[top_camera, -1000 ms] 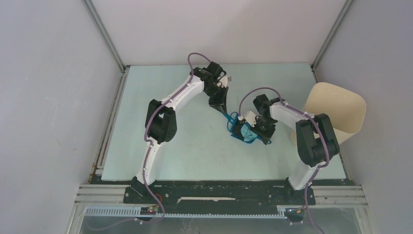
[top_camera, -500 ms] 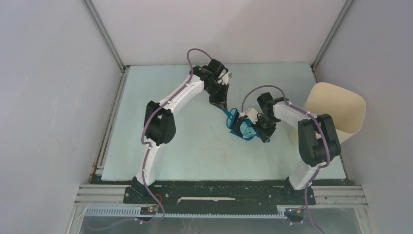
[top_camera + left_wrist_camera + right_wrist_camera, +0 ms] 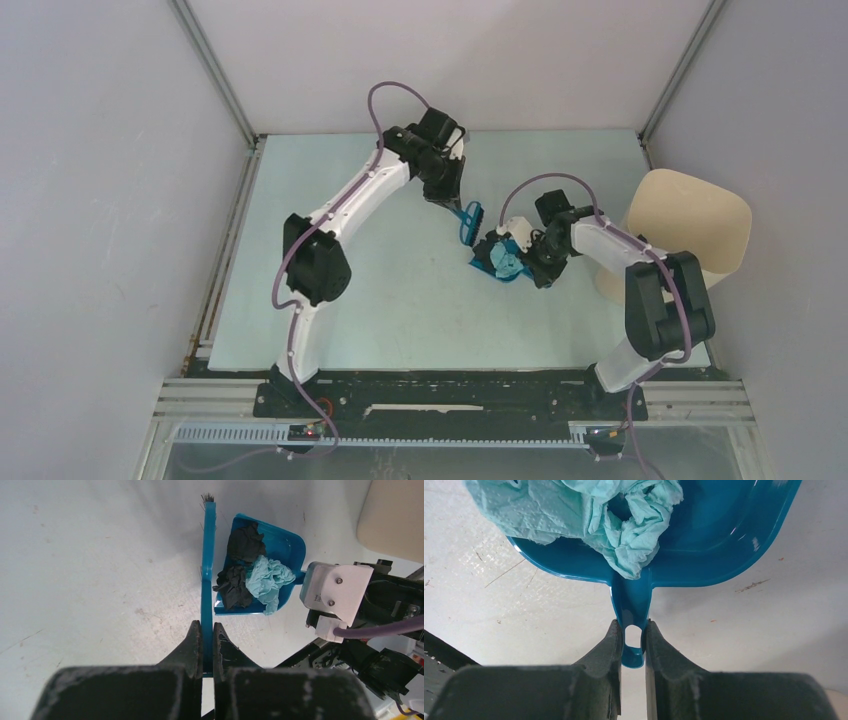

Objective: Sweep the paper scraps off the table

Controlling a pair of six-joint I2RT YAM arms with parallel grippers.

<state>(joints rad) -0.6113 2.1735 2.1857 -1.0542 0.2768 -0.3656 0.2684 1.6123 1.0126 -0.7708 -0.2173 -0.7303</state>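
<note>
Several paper scraps [image 3: 250, 575] are sitting heaped in the dustpan [image 3: 287, 545] toward the table's [image 3: 380, 300] right edge, the right gripper [image 3: 631, 630] clamping its handle and the left gripper [image 3: 204, 630] pinching the brush [image 3: 208, 555], so any tilting is risking the overhanging pale wad sliding out.

Paper scraps [image 3: 589, 510] (in dustpan [image 3: 734, 545]) partly off-frame

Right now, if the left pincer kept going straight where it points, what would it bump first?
Probably the table. The left pincer holds the blue hand brush out ahead, and past its bristles only bare tabletop shows. The blue dustpan sits just beside that line, though depth is unclear.
</note>
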